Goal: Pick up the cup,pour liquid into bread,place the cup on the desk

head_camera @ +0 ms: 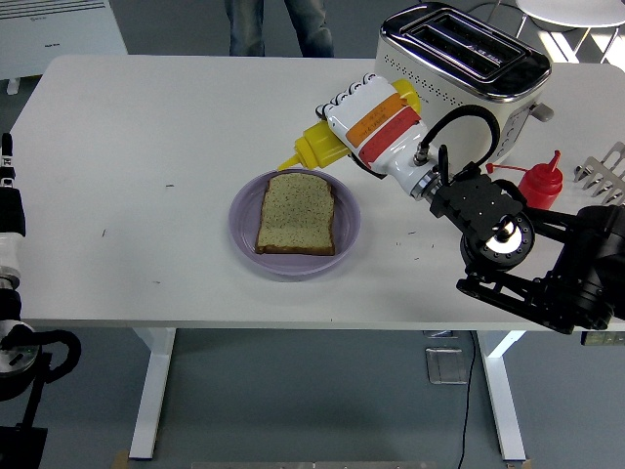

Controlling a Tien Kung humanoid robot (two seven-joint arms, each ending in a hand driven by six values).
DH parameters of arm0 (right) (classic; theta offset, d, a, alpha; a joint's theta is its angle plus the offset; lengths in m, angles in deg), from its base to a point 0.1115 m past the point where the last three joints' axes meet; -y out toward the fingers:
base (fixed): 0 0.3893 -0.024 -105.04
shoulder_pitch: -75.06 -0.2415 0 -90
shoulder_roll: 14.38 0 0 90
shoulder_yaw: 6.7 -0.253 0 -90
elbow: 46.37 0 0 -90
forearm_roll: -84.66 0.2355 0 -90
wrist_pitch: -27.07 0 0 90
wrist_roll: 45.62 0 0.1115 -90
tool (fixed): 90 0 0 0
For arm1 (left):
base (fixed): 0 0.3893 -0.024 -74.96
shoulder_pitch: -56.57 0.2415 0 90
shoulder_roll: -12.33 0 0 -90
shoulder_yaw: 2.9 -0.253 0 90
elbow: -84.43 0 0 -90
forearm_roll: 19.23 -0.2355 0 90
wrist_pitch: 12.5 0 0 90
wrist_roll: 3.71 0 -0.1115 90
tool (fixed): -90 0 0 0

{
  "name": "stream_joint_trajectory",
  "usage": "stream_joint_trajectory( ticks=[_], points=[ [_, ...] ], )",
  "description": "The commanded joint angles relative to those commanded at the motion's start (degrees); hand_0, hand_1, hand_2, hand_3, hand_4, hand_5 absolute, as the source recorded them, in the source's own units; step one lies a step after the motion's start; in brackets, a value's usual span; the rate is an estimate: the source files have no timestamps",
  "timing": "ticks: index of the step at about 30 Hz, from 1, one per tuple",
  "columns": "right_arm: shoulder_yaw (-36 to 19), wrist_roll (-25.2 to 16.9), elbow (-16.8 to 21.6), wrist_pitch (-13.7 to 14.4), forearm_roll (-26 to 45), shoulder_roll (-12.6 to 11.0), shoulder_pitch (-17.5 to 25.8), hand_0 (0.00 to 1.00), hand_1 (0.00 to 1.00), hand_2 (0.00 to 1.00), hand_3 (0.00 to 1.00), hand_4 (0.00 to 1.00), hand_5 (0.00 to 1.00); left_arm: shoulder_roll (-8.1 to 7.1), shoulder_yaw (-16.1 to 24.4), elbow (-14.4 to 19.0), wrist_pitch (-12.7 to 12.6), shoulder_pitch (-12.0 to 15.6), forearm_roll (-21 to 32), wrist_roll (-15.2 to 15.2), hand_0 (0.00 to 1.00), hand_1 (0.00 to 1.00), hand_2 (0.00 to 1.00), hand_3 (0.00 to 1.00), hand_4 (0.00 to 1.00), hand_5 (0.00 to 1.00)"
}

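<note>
My right hand [363,119], white with an orange and red band, is shut on a yellow squeeze bottle [320,147]. The bottle is tilted, its nozzle pointing down and left just over the far edge of the bread. The slice of bread [296,214] lies flat on a purple plate [346,231] at the table's middle. My left arm [10,234] rests at the picture's left edge, off the table's side.
A chrome toaster [464,49] stands at the back right. A red squeeze bottle [541,182] and a metal rack [605,166] are at the right edge. A person's legs [278,24] show beyond the far side of the table.
</note>
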Motion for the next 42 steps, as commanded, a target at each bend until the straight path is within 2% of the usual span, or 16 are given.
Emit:
stream_joint_trajectory(
  ticks=[6,9,11,18,21,26,31,32,34,39,42],
  points=[
    [-5.7,1.55,2.33,0.39,0.0,-1.1,-0.98,0.234,0.192,0.285,0.407,0.222,0.058,-0.04,0.05,-0.02,-0.01,0.02,0.04,0.0,0.881,0.886,0.873,0.761,0.543,0.998],
    [-6.82,1.73,3.13,0.29,0.0,-1.21,-1.12,0.234,0.192,0.285,0.407,0.222,0.058,-0.06,0.01,0.0,0.01,-0.02,0.0,0.0,0.881,0.886,0.873,0.761,0.543,0.998],
    [-6.85,1.82,3.36,0.29,0.0,-1.14,-1.06,0.235,0.193,0.287,0.408,0.223,0.056,-0.08,0.01,0.01,0.01,-0.01,-0.01,0.0,0.881,0.886,0.873,0.761,0.543,0.998],
    [1.93,0.44,0.64,0.12,0.0,0.99,-0.79,0.237,0.196,0.289,0.408,0.223,0.056,0.01,-0.03,-0.03,0.02,-0.04,0.0,0.0,0.881,0.886,0.873,0.762,0.542,0.998],
    [2.01,0.4,0.85,0.22,0.0,0.97,-0.85,0.237,0.196,0.289,0.408,0.223,0.056,-0.01,0.15,-0.02,-0.04,0.0,0.05,0.03,0.881,0.886,0.873,0.762,0.542,0.998],
    [-0.95,0.85,2.52,0.18,0.0,0.23,-1.53,0.239,0.197,0.289,0.408,0.222,0.055,-0.01,0.06,-0.01,-0.03,-0.06,0.04,0.0,0.881,0.886,0.873,0.762,0.543,0.998],
    [-5.86,-0.42,7.35,4.06,0.0,-1.14,1.31,0.236,0.195,0.289,0.407,0.224,0.055,-0.01,0.01,0.02,-0.05,-0.07,0.0,0.02,0.881,0.886,0.873,0.762,0.542,0.998],
    [-7.66,-0.93,9.3,4.86,0.0,-1.44,2.61,0.236,0.195,0.289,0.407,0.224,0.055,-0.01,0.02,0.01,-0.07,-0.04,0.01,0.02,0.881,0.886,0.873,0.762,0.542,0.998],
    [-9.5,-1.54,11.44,5.34,0.92,-1.67,3.79,0.236,0.195,0.289,0.407,0.224,0.055,-0.01,0.0,0.0,-0.07,-0.01,0.03,0.02,0.881,0.886,0.873,0.762,0.542,0.998],
    [-16.42,-3.47,19.24,6.07,12.99,-2.18,7.13,0.231,0.197,0.289,0.407,0.23,0.05,0.01,-0.09,-0.01,-0.09,0.02,0.05,0.0,0.882,0.886,0.873,0.762,0.543,0.998],
    [-20.02,-5.5,23.94,5.23,20.06,-2.26,8.82,0.232,0.199,0.291,0.408,0.235,0.048,0.04,-0.22,-0.03,-0.09,0.0,0.06,-0.02,0.882,0.886,0.873,0.762,0.543,0.998]
  ],
)
